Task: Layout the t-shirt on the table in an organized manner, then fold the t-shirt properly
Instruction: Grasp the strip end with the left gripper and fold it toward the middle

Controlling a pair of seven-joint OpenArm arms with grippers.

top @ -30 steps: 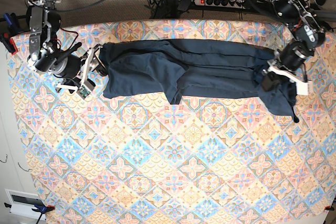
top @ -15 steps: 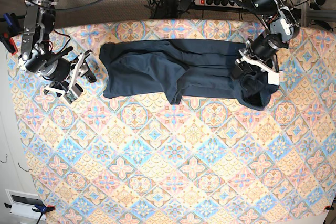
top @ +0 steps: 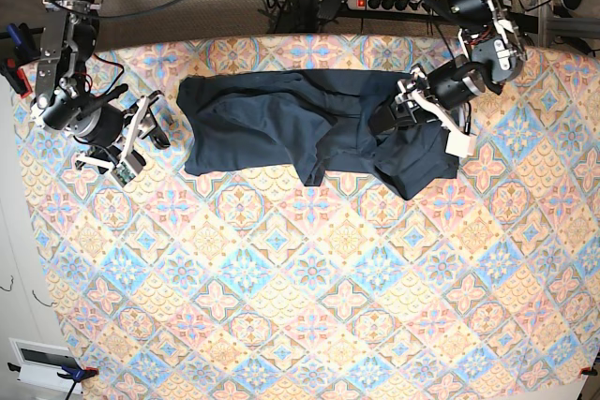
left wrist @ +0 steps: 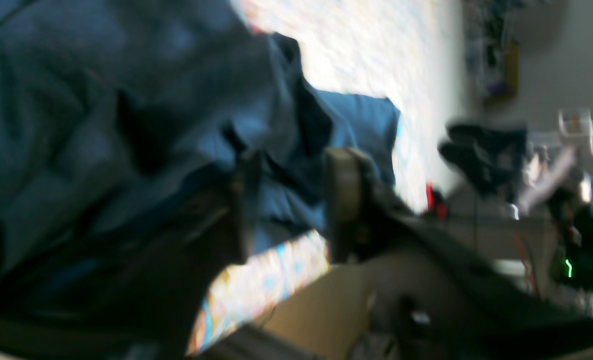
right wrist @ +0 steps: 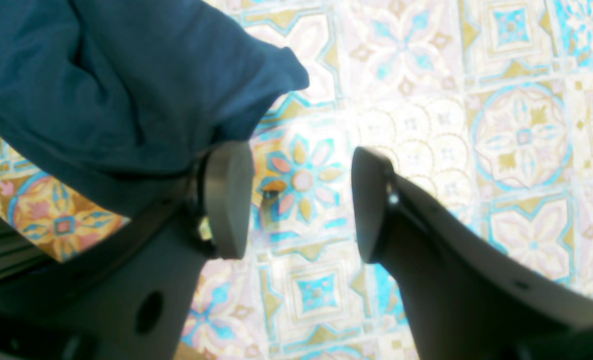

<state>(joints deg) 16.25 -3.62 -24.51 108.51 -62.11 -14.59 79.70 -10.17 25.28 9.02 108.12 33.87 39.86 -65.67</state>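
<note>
The dark navy t-shirt (top: 281, 124) lies stretched along the far side of the patterned table (top: 300, 278). Its right end is folded back over itself into a bunch (top: 417, 166). My left gripper (top: 392, 117) hovers over that fold. In the blurred left wrist view its fingers (left wrist: 341, 200) stand apart, with loose cloth (left wrist: 101, 125) draped around them and nothing pinched. My right gripper (top: 157, 125) sits open just left of the shirt's left edge. In the right wrist view the right gripper (right wrist: 299, 200) frames bare table (right wrist: 476, 125), with the shirt's hem (right wrist: 101, 90) above its left finger.
A power strip and cables (top: 394, 2) run behind the table's far edge. Red clamps (top: 13, 72) grip the left edge. A white box (top: 42, 362) sits on the floor at the lower left. Patterned cloth covers the near half of the table.
The left arm carried the shirt's right end leftward, folding it over the body, and its jaws have parted. The right arm backed slightly left, away from the shirt.
</note>
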